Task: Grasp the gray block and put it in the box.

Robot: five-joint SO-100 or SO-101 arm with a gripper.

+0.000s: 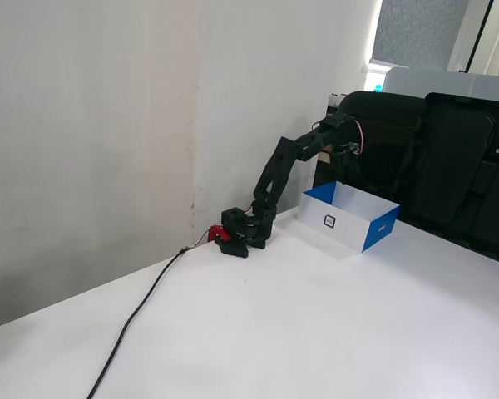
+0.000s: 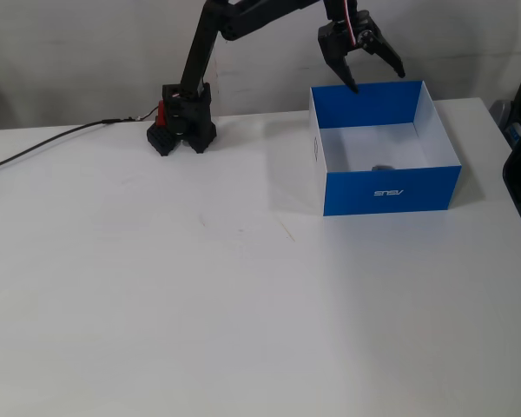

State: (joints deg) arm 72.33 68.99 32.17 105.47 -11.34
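— How is the black two-finger claw (image 2: 378,81) standing?

— Spread wide apart and holding nothing. In a fixed view it hangs above the far rim of the shallow blue-and-white cardboard box (image 2: 391,188), its two fingertips (image 2: 353,85) pointing down and touching neither the wall nor anything else.

— And the tiny gray block (image 2: 382,167)?

— It lies on the white floor inside the box, near the front blue wall, well below the claw. Only its top shows over that wall.

— What does the other fixed view add?

— The black arm (image 1: 276,174) reaches from its base on the white counter (image 1: 316,332) up and over the box (image 1: 349,218), but the claw (image 1: 346,151) blends into the dark chair behind it, and the block is hidden by the box wall there.
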